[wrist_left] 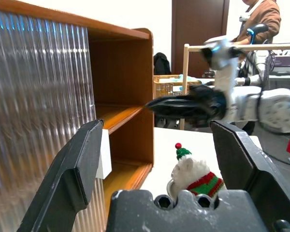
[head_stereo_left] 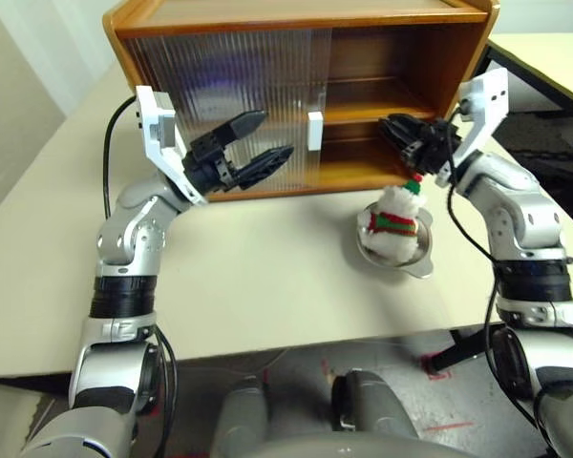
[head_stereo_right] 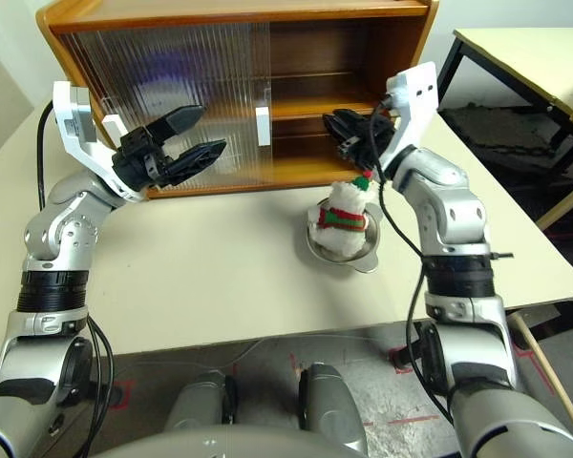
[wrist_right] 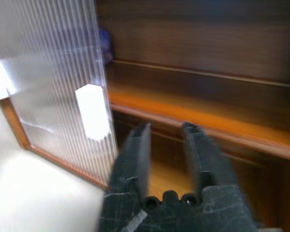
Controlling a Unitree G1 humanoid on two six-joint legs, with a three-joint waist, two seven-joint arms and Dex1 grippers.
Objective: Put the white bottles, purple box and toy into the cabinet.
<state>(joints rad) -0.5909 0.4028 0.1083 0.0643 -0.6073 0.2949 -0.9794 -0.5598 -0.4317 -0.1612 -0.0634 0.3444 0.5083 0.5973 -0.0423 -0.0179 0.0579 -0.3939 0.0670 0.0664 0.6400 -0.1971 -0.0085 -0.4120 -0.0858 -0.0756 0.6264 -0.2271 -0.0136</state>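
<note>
**Toy waits in the bowl outside the open cabinet**

The cabinet (head_stereo_left: 296, 95) stands at the far edge of the table (head_stereo_left: 267, 277). Its ribbed doors (head_stereo_left: 234, 95) are slid to the left, so the right half is open, apparently to give access to the shelf (head_stereo_left: 377, 113). A purple blur shows behind the ribbed panel, perhaps the box; the bottles I cannot make out.

The left gripper (head_stereo_left: 258, 143) hovers in front of the doors, its jaws spread wide with nothing between them. The right gripper (wrist_right: 166, 145) points at the open right half, its fingers a little apart and empty.

The toy (head_stereo_left: 393, 218) sits upright in a steel bowl (head_stereo_left: 411, 260) on the table, just outside the cabinet and below the right gripper. By my reading it is the next thing to stow, and that arm is nearest to it.
</note>
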